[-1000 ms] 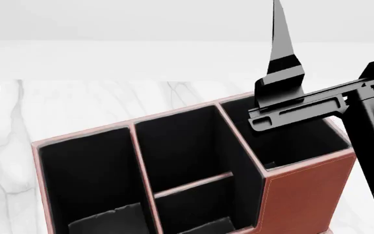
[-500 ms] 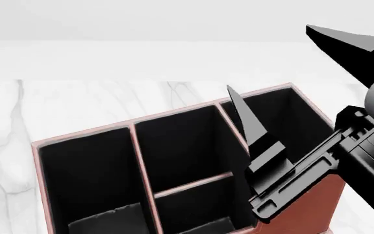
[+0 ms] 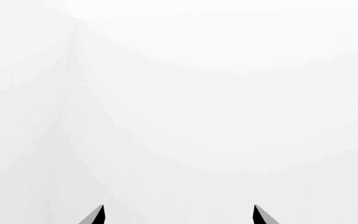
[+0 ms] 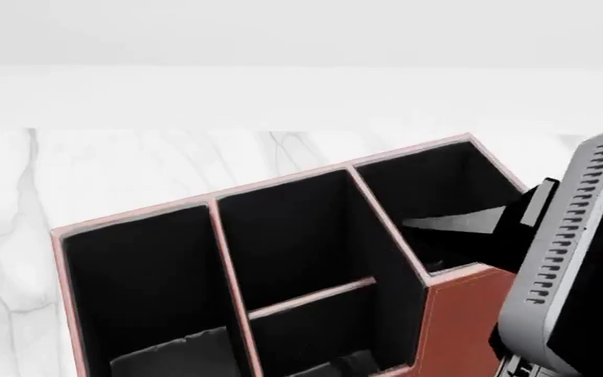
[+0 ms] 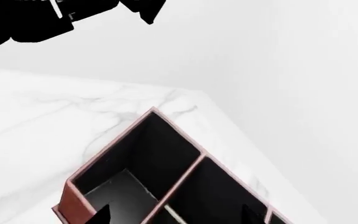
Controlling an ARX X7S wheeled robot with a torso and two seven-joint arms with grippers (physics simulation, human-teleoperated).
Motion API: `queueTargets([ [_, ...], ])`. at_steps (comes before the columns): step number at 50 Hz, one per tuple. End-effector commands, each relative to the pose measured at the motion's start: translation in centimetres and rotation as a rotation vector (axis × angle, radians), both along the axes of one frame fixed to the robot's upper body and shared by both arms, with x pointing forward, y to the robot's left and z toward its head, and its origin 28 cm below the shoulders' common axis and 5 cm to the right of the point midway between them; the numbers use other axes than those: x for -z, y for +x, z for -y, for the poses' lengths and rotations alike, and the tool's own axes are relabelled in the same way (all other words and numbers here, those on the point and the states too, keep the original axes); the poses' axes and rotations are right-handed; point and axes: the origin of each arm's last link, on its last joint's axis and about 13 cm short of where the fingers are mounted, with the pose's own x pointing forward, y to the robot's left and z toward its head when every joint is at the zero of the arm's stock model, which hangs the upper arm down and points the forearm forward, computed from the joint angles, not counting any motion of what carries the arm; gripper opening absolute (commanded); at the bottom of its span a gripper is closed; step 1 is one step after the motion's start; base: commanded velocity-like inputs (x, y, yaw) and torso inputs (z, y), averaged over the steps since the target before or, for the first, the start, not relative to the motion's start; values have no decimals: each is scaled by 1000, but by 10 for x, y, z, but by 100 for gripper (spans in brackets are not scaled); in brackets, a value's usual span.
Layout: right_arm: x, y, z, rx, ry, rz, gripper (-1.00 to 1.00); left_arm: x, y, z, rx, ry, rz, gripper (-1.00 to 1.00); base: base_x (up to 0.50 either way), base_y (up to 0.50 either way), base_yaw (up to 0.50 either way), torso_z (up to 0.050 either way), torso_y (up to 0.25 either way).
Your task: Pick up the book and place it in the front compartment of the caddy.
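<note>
Caddy cut off at head view's lower edge; right arm hides its right corner.

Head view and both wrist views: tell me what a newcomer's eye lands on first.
The caddy dominates the head view: reddish-brown walls, pale rims, black-lined cells, standing on a white marble table. The right arm's grey vented housing looms large at that view's right edge, beside the caddy. The left wrist view shows almost nothing, just two dark fingertips against blank white.

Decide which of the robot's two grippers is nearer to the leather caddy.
Right. The right gripper hangs just above the caddy, looking down into its cells. The left gripper faces only blank white background, with the caddy nowhere in its view.
</note>
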Motion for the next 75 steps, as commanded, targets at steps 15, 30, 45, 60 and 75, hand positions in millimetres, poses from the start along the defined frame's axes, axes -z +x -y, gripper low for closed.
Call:
queueTargets([
  [15,29,-7,-3,-173,-236,-185,100,0,0,0,3,5,0,100,0,0,0,0,0],
  [30,43,-3,-5,-189,-328,-299,100,1,1,0,0,6,-3,100,0,0,0,0,0],
  [45,54,3,-3,-163,-419,-367,100,1,1,0,-1,6,-4,100,0,0,0,0,0],
  [60,61,6,-4,-158,-439,-399,100,2,1,0,-3,5,-4,100,0,0,0,0,0],
  [75,71,11,-9,-180,-454,-426,100,3,1,0,-3,4,-8,100,0,0,0,0,0],
])
